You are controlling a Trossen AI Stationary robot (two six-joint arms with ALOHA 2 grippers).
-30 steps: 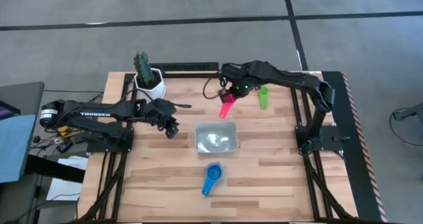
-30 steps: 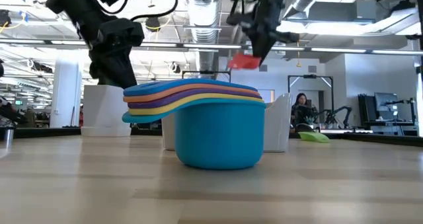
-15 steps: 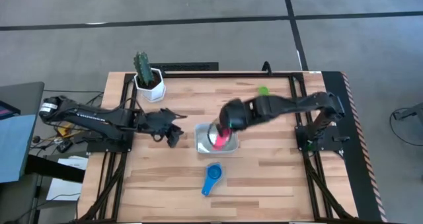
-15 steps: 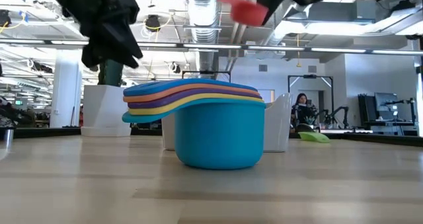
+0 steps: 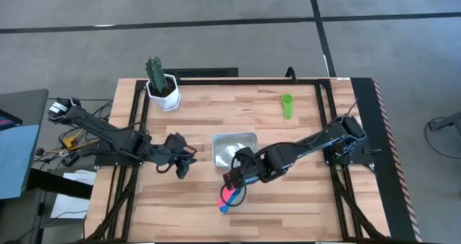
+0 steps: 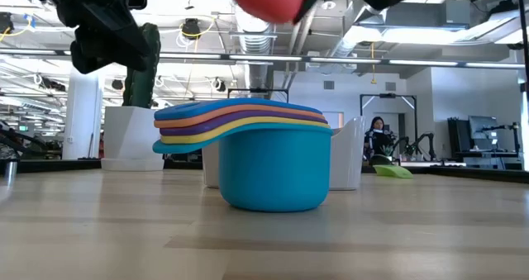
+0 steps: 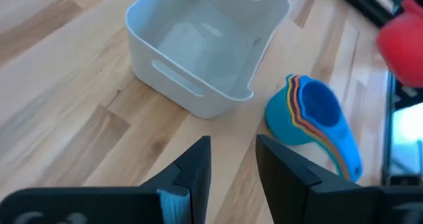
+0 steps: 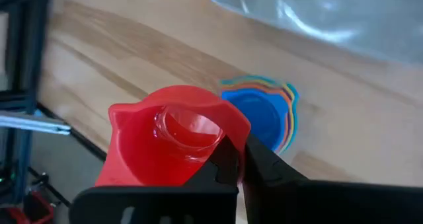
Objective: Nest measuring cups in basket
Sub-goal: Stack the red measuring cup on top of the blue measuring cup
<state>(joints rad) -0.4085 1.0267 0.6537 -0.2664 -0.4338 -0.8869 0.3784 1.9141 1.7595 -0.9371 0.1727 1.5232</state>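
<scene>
Now the pink cup is pinched by its handle in my right gripper, jaws pressed shut on the flat tab so the bowl hangs free and open side up, ready to drop into another cup. I hold it directly above the nested stack, which sits at about 6 o'clock from the basket, near it but not touching. Stack reads, from the low view: blue on top, then orange, purple, yellow, teal bowl outermost. My guess is the pink goes into the blue bowl before anything moves to the basket. Basket holds no cup.

Green cup lies alone toward 1 o'clock of the basket, well apart.

My left gripper, fingers spread and holding nothing, waits at 9 o'clock of the basket, facing it. Cactus pot stands at the far corner, 11 o'clock.
</scene>
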